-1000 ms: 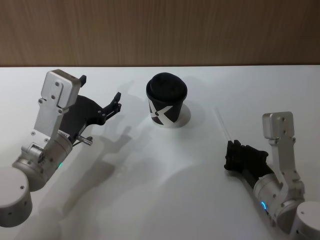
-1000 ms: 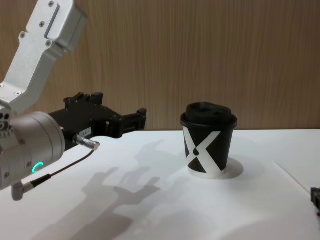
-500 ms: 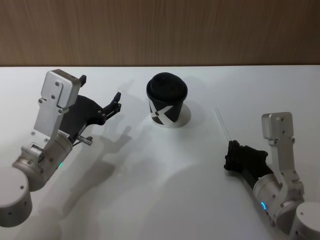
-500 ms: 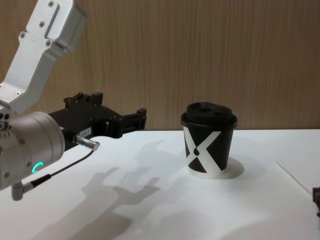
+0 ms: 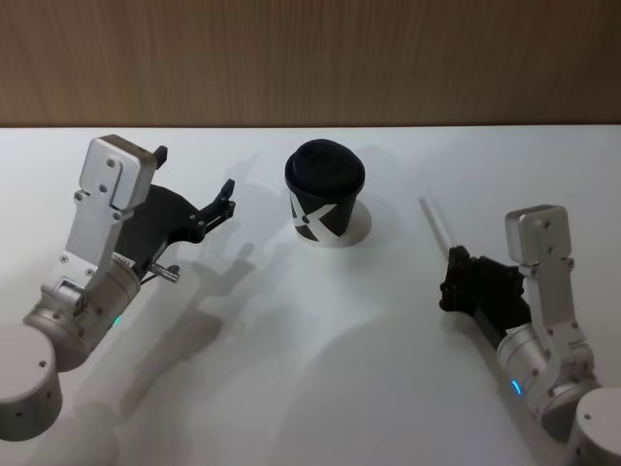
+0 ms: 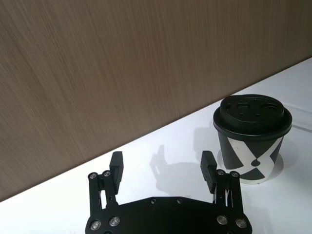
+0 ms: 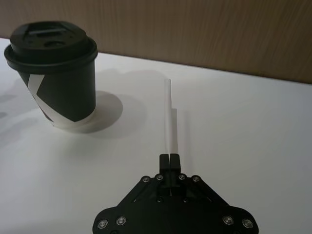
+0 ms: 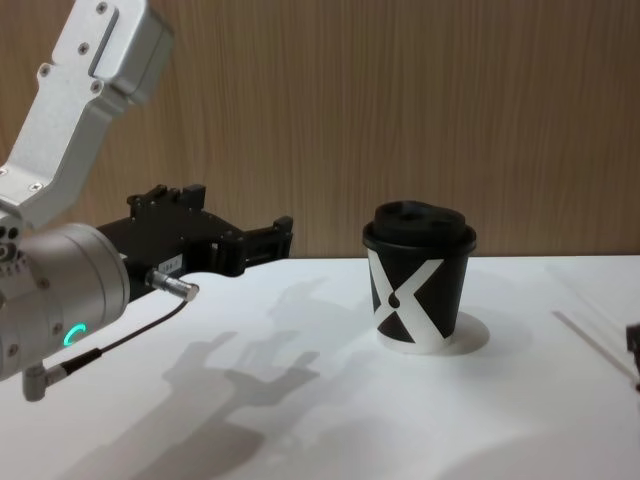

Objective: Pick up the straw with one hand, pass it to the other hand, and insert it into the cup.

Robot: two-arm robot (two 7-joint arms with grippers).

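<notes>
Cup [image 5: 325, 199] was black: black lid, white X mark, white base band. Straw [image 5: 434, 221] white, held just above white tabletop [image 5: 310, 369]. Wall [image 5: 310, 58] showed brown wood grain, finely streaked. Left gripper [image 5: 194, 173] black, its wrist [image 8: 60, 295] silver with a green ring [image 8: 73, 335]. Right gripper [image 7: 169, 158] all black.

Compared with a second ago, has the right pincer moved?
Yes. In the head view, the right pincer, shut on the straw, has shifted away from the robot, toward the back wall, while the cup stays put.
</notes>
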